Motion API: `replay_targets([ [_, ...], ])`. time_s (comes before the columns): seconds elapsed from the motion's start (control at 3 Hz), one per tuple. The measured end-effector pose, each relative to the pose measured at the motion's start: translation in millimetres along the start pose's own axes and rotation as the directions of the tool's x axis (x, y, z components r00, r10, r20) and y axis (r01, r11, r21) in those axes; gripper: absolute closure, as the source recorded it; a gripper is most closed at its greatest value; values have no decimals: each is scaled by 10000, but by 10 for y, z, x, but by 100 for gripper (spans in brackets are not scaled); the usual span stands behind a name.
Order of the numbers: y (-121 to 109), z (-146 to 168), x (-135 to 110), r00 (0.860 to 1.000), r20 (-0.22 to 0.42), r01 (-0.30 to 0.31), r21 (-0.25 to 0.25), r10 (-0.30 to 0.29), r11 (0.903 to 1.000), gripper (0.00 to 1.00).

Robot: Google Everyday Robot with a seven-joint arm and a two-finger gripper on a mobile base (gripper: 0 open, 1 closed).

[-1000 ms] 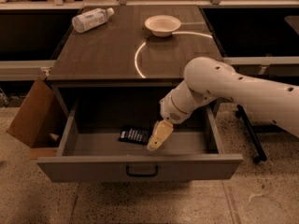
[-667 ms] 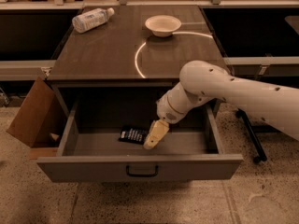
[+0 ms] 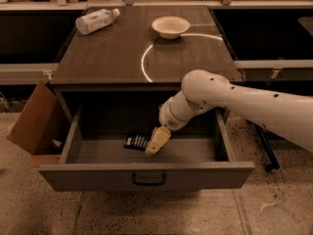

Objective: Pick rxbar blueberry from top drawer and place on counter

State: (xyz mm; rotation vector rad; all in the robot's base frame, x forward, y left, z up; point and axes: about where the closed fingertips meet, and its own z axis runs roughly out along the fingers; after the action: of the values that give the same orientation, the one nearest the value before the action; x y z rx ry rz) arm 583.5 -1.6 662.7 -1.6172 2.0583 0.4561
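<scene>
The top drawer (image 3: 146, 175) is pulled open below the counter (image 3: 112, 53). The rxbar blueberry (image 3: 136, 141), a flat dark wrapper with white print, lies on the drawer floor left of centre. My gripper (image 3: 156, 142) reaches down into the drawer from the right, its tan fingers right at the bar's right end and covering part of it. The white arm (image 3: 230, 99) slants in from the right over the drawer's right side.
A clear water bottle (image 3: 95, 20) lies at the counter's back left. A white bowl (image 3: 170, 26) stands at the back centre. A brown cardboard box (image 3: 34, 119) leans against the cabinet's left side. A dark pole base (image 3: 266, 148) stands on the floor at the right.
The gripper has moved left and a little lower inside the drawer, closing in on the bar's right end. The bar has not moved.
</scene>
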Motion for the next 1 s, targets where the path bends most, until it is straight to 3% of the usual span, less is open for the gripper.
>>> replay_targets([
  [1.0, 30, 486, 4, 9994, 184, 301, 191, -305, 9994, 0],
])
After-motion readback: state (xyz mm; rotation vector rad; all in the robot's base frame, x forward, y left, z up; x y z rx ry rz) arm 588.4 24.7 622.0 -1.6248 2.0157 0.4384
